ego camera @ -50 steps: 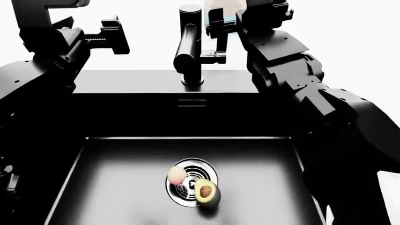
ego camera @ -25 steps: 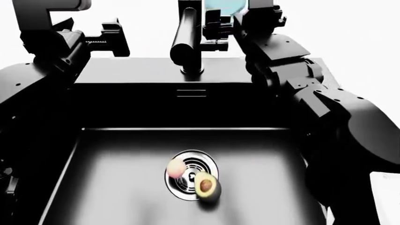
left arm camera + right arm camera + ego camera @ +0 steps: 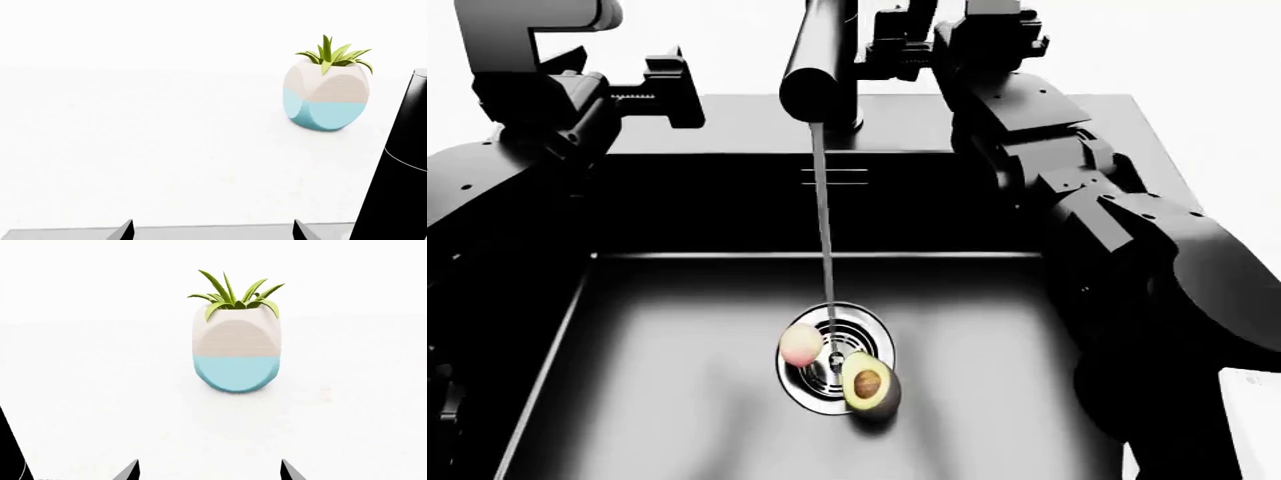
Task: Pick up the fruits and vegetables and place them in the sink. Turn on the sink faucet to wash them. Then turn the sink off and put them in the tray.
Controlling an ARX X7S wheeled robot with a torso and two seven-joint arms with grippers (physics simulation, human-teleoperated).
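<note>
Now a thin stream of water (image 3: pixel 823 230) runs from the faucet (image 3: pixel 815 60) straight down to the steel drain (image 3: pixel 827 372) in the middle of the sink (image 3: pixel 667 400). On the drain lie the halved avocado (image 3: pixel 870 387), cut face up, and the small peach (image 3: pixel 801 345) just beside it. Up at the rear edge of the counter (image 3: pixel 133 150), the right gripper (image 3: pixel 208 471) is beside the faucet and the left gripper (image 3: pixel 212 231) is off to the other side; on each, the fingers (image 3: pixel 125 230) stand wide apart and hold nothing. Further back on the counter stands a potted plant (image 3: pixel 236 342), upright.
</note>
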